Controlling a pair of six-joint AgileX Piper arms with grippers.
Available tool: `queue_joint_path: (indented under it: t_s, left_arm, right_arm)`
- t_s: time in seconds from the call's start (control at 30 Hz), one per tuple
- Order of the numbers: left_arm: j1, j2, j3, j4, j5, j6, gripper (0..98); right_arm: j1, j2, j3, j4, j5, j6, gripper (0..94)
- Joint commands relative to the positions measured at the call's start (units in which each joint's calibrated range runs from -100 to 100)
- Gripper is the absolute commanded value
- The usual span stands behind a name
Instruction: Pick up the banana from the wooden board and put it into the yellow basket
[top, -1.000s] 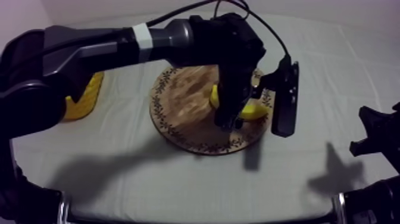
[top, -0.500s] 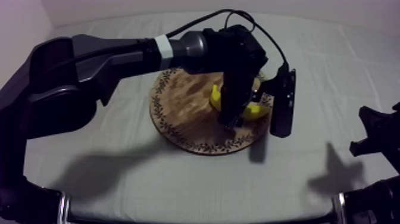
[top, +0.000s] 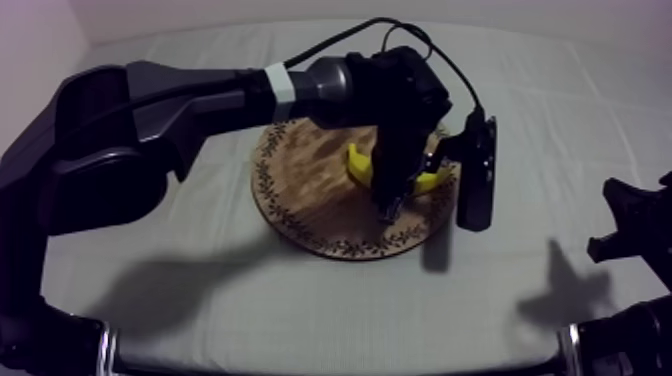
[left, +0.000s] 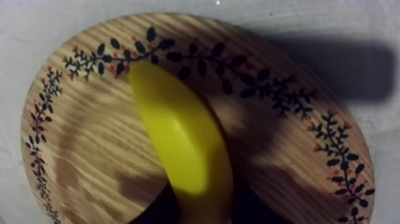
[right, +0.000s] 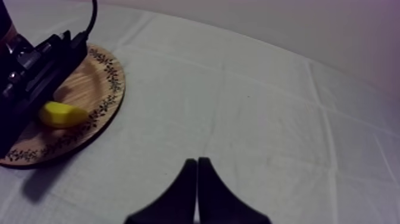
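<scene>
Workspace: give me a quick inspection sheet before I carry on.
Surface: grey-white cloth, flat, with faint fold lines.
Job's things: banana over the round wooden board, in the left tool's grip.
Clutter: nothing seen.
Tools: left tool shut on the banana above the board; right tool shut on nothing, over the cloth, apart from the board.
Cables: nothing seen loose on the cloth.
Surroundings: pale wall behind the table.
</scene>
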Motion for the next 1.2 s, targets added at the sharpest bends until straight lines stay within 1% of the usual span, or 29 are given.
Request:
queue_joint_path:
  t_s: [0.0, 0.17, 0.4, 0.47, 0.6, 0.77, 0.87, 1.0, 1.17]
  left_arm:
    - [0.1, -0.4, 0.3, -0.03, -0.3, 0.2, 20.7]
    - [0.2, -2.8, 1.6, -0.4, -0.9, 0.9, 17.4]
    - [1.6, -9.6, 3.8, -2.56, -1.6, 1.2, 14.6]
    - [2.0, -11.9, 4.5, -2.91, -2.3, 1.7, 14.5]
    - [2.3, -16.2, 5.4, -2.71, -3.0, 3.4, 14.5]
    - [2.4, -20.3, 6.1, -1.87, -3.2, 6.1, 14.7]
    - [2.5, -21.9, 6.0, -1.42, -3.3, 7.2, 14.8]
    - [2.5, -23.5, 7.0, -1.26, -3.3, 8.5, 14.8]
    - [1.5, -25.2, 9.0, -1.18, -3.3, 11.8, 15.1]
  right_arm:
    - [0.0, 0.0, 0.0, 0.0, 0.0, 0.0, 0.3]
    - [0.0, 0.0, 0.0, 0.0, 0.0, 0.0, 0.3]
    - [0.0, 0.0, 0.0, 0.0, 0.0, 0.0, 0.3]
    - [0.0, 0.0, 0.0, 0.0, 0.0, 0.0, 0.3]
    - [0.0, 0.0, 0.0, 0.0, 0.0, 0.0, 0.3]
    - [0.0, 0.0, 0.0, 0.0, 0.0, 0.0, 0.3]
    - [0.0, 0.0, 0.0, 0.0, 0.0, 0.0, 0.3]
    - [0.0, 0.0, 0.0, 0.0, 0.0, 0.0, 0.3]
    - [0.0, 0.0, 0.0, 0.0, 0.0, 0.0, 0.3]
